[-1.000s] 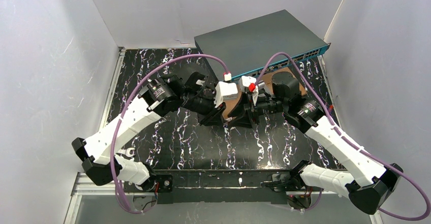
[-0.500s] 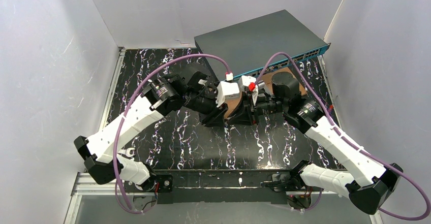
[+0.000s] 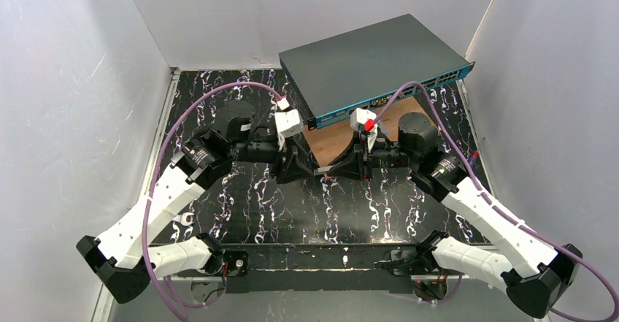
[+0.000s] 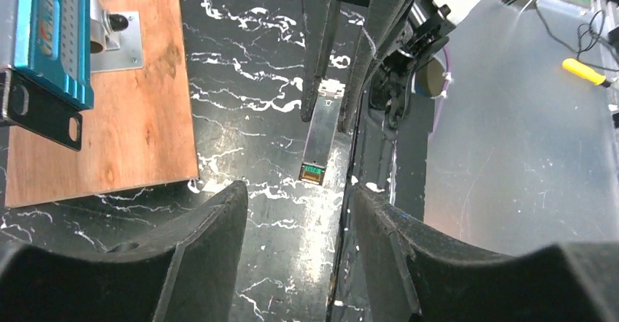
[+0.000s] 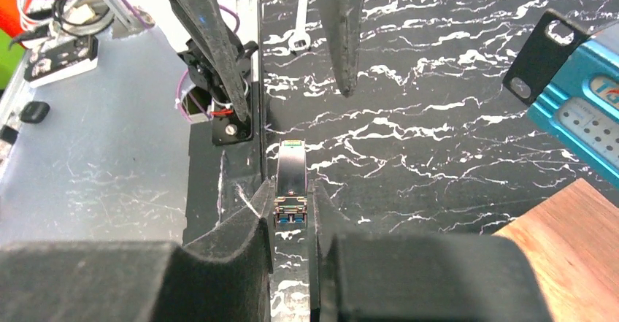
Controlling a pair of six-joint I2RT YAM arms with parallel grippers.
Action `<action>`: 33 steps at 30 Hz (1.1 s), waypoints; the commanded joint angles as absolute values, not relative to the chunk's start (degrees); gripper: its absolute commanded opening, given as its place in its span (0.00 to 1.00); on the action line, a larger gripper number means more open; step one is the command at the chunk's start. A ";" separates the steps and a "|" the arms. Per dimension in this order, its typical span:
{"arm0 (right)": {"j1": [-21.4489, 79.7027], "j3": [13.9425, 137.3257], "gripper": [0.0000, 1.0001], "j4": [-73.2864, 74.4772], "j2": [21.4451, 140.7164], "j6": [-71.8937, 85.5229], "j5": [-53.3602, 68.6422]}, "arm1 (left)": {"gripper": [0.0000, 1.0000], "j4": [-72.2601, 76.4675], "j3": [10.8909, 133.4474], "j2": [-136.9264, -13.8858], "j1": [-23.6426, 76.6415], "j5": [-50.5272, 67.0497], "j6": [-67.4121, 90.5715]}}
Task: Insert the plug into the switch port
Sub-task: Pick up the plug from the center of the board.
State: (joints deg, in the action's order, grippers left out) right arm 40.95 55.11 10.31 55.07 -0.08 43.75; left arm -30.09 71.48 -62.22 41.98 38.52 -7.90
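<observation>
On the left of the black marbled table [image 3: 248, 212], your left gripper [image 4: 296, 196] has its jaws spread wide with nothing between them. Its own wrist camera shows only tabletop in the gap. The right wrist view agrees, showing two dark fingers well apart. Just right of it, facing it nose to nose, your right gripper [image 5: 290, 190] is pinching the plug [image 5: 291, 163] by its rear end. The plug is a slim metal module with a green-edged tip. You will find it in the overhead view, where it is a small silvery piece among the dark fingers, and the two wrist cameras show it larger. In both, its free tip points toward the left gripper and stops short of the left fingertips, touching neither. Beyond the two grippers lies the brown wooden board [image 3: 332, 138]. The switch [image 3: 365, 63] sits on its far part, running back toward the right wall. Its teal front strip faces you at an angle. The overhead view shows the whole box and the sockets at the strip's right end. The wrist views catch only the near left corner, with its black mounting ear [image 4: 40, 114] overhanging the board. The left wrist view alone shows a small metal bracket [image 4: 109, 41] on the board just beside that corner. The plug is well apart from the switch and sits in no socket.
</observation>
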 commanded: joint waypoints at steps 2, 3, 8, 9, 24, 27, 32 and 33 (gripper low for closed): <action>40.87 54.19 0.01 1.17 52.90 4.91 42.45 | 0.53 -19.86 68.56 -60.65 40.33 47.19 -3.17; 40.87 54.15 0.01 0.82 52.59 5.31 42.13 | 0.53 -18.86 68.24 -60.71 40.34 47.87 -2.55; 40.87 53.40 0.01 -2.54 51.59 7.12 41.05 | 0.52 -16.52 66.97 -61.13 40.34 48.21 -0.97; 40.87 53.40 0.01 -2.73 51.59 7.38 41.06 | 0.52 -16.04 66.97 -61.18 40.34 48.39 -0.75; 40.86 52.46 0.01 -5.29 50.51 9.65 39.90 | 0.12 -14.02 67.01 -62.46 40.34 49.13 1.05; 40.87 52.61 0.01 -4.65 50.66 9.71 40.22 | 0.03 -14.74 67.17 -62.48 40.34 48.46 1.21; 40.87 54.80 0.13 1.38 51.59 6.70 40.87 | 0.00 -21.13 69.84 -62.79 40.34 44.91 -2.85; 40.87 55.50 0.18 3.04 51.83 5.75 40.79 | 0.00 -22.69 70.45 -62.96 40.34 44.20 -3.81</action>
State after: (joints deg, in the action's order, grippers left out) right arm 40.91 52.62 -0.30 51.44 8.78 41.08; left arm -16.34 67.40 -62.54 40.32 47.05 -0.45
